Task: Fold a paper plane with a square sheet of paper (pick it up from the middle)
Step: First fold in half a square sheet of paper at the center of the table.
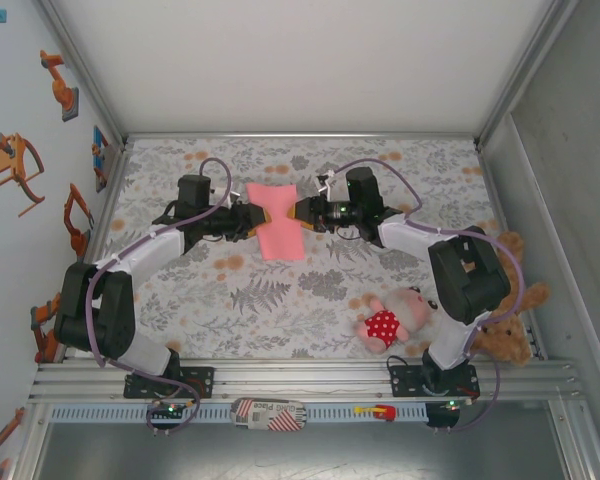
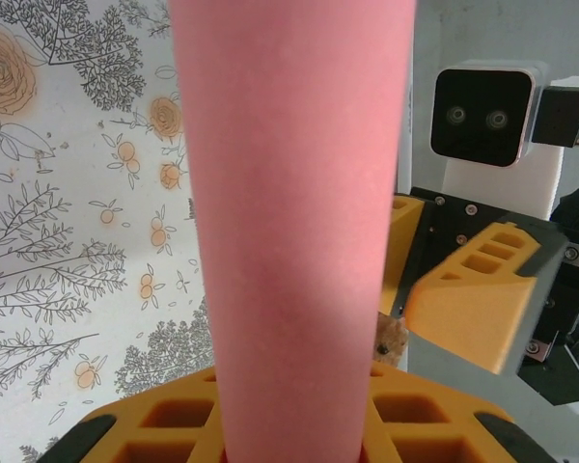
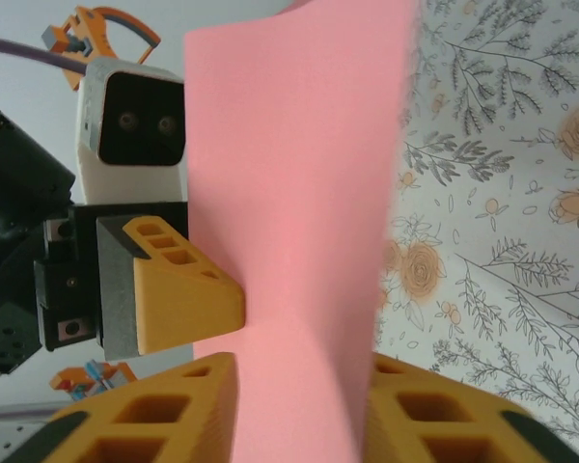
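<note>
- Paper: square sheet of paper (image 1: 278, 235), salmon-pink, is held over the middle of the floral table (image 1: 280, 300), between both grippers, likely to steady it for creasing.
- Left gripper (image 1: 250, 222) pinches the sheet's left edge.
- Right gripper (image 1: 296, 212) faces it, fingers still closing on the right edge.
- Room: plush doll (image 1: 390, 322) lies well apart, near the right arm's base; the side walls are distant.

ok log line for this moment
paper: gripped on left side | left gripper: jaws shut on paper | right gripper: jaws closing on paper
</note>
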Robot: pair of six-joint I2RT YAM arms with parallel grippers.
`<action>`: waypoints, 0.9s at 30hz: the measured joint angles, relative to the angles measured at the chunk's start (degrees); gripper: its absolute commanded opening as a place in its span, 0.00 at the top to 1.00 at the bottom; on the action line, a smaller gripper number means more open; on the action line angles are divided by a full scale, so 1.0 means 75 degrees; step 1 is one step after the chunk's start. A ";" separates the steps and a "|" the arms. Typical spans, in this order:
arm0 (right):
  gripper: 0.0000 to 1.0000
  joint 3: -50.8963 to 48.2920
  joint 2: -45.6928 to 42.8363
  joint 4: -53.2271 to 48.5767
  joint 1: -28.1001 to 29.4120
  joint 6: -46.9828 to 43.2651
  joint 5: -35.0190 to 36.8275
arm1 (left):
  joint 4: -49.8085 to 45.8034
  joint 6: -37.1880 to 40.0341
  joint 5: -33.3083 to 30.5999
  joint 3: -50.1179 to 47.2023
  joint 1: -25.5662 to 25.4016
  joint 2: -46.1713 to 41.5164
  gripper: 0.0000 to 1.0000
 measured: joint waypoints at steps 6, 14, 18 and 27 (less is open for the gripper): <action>1.00 0.0000 -0.0067 -0.0411 -0.0003 -0.0187 0.0178 | -0.0038 0.0003 -0.0050 0.0000 0.0015 0.0038 0.65; 1.00 0.0041 -0.0778 -0.1655 -0.0219 -0.0801 0.0819 | -0.0446 0.0166 -0.0903 -0.0058 0.0140 -0.0085 0.10; 1.00 0.0335 -0.1209 -0.2879 -0.0676 -0.1408 0.1276 | -0.0857 0.0300 -0.1920 -0.0373 0.0379 -0.0769 0.03; 1.00 0.2206 -0.1387 -0.6330 -0.0752 -0.2766 0.2804 | -0.1274 0.0460 -0.4010 -0.1081 0.0536 -0.2363 0.04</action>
